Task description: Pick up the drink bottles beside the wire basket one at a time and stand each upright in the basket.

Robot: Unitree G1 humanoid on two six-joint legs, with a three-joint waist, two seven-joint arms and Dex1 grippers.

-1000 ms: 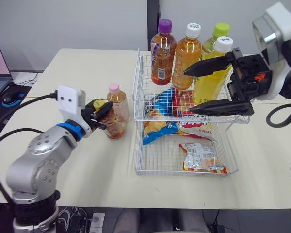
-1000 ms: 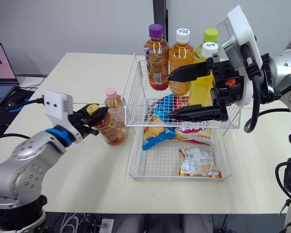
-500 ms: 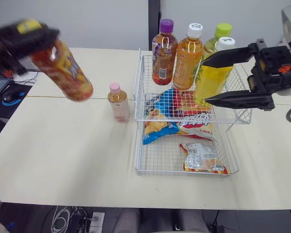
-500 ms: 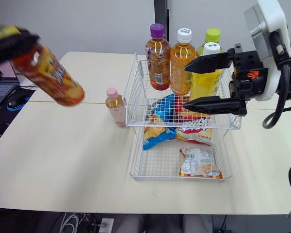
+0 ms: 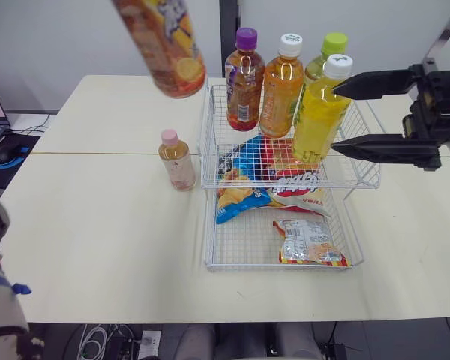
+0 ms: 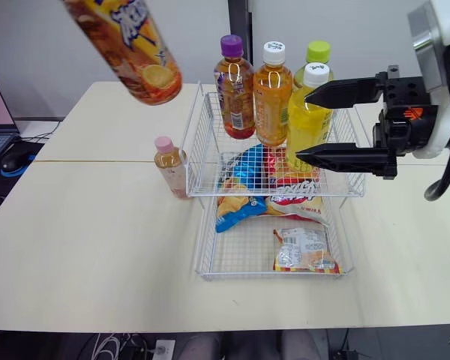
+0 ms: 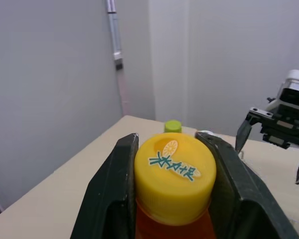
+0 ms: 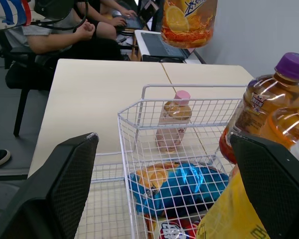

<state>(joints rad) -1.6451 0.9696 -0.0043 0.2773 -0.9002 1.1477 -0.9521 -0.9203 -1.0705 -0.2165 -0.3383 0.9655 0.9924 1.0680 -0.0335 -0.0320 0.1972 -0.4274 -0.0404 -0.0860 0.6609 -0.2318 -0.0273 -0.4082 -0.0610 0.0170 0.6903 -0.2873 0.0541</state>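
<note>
— Can any writing be made out?

— Teal brush-style characters are printed across the yellow cap [image 7: 173, 169], under a small orange-slice emblem. They cannot be read with certainty.

— And on the label below it?

— Large blue characters edged in white are carried on the orange drink bottle [image 6: 127, 45]. They are cut off at the frame edge, so no word is made out.

— Is anything legible in the basket?

— White lettering on a red band is seen on the snack bag [image 5: 274, 176], but it is broken up by the wire. Small print is borne by the label of the purple-capped bottle [image 5: 242, 82] and dark marks by the white cap [image 5: 290, 39]; neither can be read.
</note>
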